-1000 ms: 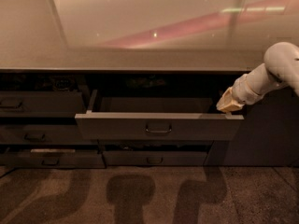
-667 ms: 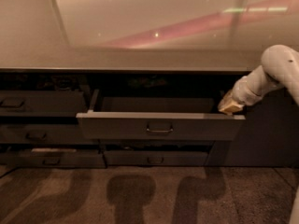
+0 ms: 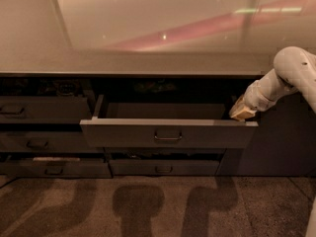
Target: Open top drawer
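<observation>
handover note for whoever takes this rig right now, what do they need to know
Pincer: at the right end of the top drawer, just behind the top edge of its front; contact cannot be told.
Top drawer: pulled out from the cabinet, its front standing well forward of the other drawer fronts and the tray showing behind it.
Handle: at the centre of the front, nothing on it.
Done: the drawer is open.
Left: probably only drawing the arm clear, or a further pull if full extension is wanted.

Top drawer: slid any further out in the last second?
No. The top drawer keeps its place under the counter; the gripper is at its right end.
</observation>
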Controlling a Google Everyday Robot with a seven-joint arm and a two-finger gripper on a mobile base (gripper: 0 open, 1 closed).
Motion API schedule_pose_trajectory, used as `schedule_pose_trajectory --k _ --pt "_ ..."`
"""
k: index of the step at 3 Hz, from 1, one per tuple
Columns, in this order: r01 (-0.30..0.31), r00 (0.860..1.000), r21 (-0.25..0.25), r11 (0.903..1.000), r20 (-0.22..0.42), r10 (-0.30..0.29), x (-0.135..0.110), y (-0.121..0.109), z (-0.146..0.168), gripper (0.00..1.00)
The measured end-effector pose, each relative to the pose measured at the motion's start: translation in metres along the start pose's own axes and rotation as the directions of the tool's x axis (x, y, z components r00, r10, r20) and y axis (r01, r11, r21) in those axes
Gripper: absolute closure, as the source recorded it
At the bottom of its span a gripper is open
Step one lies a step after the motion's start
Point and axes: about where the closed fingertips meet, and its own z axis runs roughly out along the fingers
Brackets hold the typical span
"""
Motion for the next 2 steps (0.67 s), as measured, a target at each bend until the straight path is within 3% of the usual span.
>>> schedule_pose_trajectory --k 2 --pt "-0.005 1.0 0.043 0.9991 -0.018 0.006 0.0016 0.0091 -0.0054 0.35"
